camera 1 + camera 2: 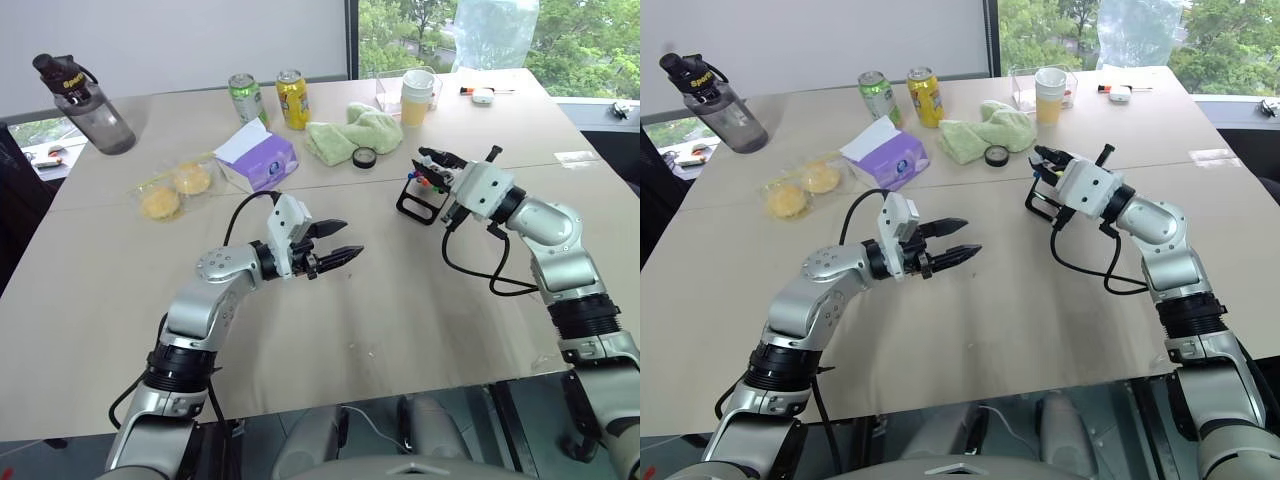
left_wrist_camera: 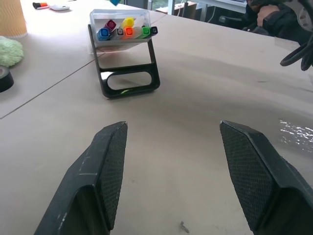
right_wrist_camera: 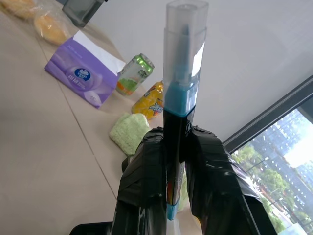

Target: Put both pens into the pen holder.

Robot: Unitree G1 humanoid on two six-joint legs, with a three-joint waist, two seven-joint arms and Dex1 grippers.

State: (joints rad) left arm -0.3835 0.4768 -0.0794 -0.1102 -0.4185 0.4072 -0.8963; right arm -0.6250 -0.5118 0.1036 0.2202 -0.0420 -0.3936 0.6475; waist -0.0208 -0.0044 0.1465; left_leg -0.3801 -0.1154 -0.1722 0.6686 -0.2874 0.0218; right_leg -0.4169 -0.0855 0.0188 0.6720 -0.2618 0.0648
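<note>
The pen holder point(image 2: 124, 54) is a small black stand with a clear rim, and coloured caps show in its top, a magenta one among them. It stands right of the table's middle point(image 1: 418, 200). My right gripper point(image 1: 432, 158) hovers just over the holder's top, shut on the pen with the light blue cap point(image 3: 178, 98), which runs across its fingertips. Well short of the holder, my left gripper point(image 1: 335, 245) hangs over bare table and points toward it, open, with nothing between its fingers point(image 2: 105, 161). I cannot tell the other pen apart.
A purple tissue box point(image 1: 258, 155), two cans point(image 1: 292, 97), a green cloth point(image 1: 352, 135) and a black tape roll point(image 1: 364, 157) lie behind the grippers. A water bottle point(image 1: 85, 100) and bagged buns point(image 1: 170, 190) are at the left. A paper cup point(image 1: 417, 97) stands far back.
</note>
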